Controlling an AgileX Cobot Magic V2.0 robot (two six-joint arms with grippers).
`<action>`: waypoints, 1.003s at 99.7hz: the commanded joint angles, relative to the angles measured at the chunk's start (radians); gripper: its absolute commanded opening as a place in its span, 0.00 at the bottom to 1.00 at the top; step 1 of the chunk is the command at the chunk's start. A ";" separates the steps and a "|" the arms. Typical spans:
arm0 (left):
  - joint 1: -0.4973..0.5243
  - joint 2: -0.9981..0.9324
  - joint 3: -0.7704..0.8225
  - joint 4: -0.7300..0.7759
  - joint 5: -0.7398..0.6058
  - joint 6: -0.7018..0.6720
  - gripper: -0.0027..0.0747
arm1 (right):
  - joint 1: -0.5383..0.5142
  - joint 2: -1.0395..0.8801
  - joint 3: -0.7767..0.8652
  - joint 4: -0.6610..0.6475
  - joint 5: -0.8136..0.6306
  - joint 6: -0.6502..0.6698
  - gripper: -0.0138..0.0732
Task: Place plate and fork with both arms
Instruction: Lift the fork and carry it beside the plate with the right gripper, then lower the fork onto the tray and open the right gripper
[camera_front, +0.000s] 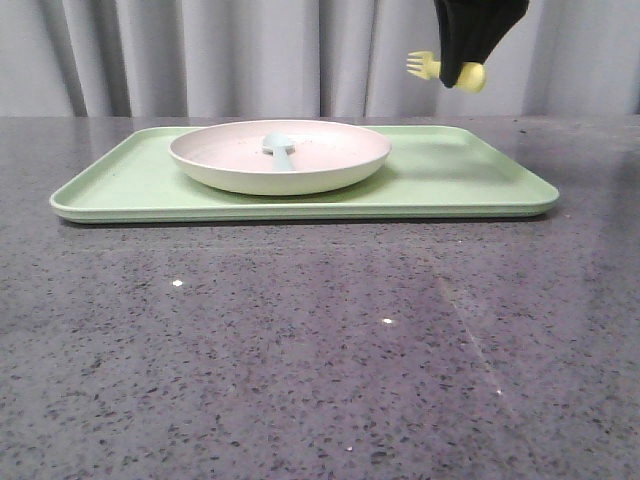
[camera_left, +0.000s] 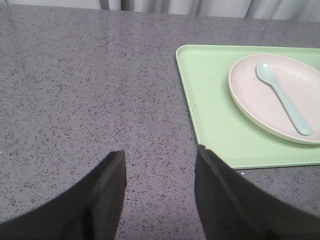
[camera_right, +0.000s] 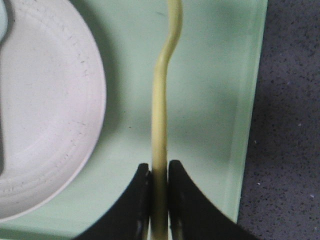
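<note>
Right end effector (camera_front: 462, 72), upper right of front view, is clenched on the fork (camera_front: 428, 66), held aloft. Left end effector (camera_left: 160, 165) is released, empty. Plate (camera_front: 280, 155) sits on tray (camera_front: 470, 175). Recommend lowering the fork level onto bare tray beside the plate before releasing.

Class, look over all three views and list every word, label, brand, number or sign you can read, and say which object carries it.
None: no view shows any readable text.
The plate, tray, fork and blue spoon carry no print.
The dark specks on the plate's inner surface in the right wrist view are marks, not letters.
The table shows only its speckled pattern.
</note>
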 joint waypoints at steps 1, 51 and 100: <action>0.002 -0.002 -0.028 -0.009 -0.060 -0.009 0.45 | -0.008 -0.045 -0.012 -0.019 0.045 -0.007 0.08; 0.002 -0.002 -0.028 -0.009 -0.051 -0.009 0.45 | -0.008 0.000 -0.006 -0.009 0.037 -0.007 0.12; 0.002 -0.002 -0.028 -0.009 -0.051 -0.009 0.45 | -0.008 0.000 -0.006 -0.010 0.032 -0.007 0.52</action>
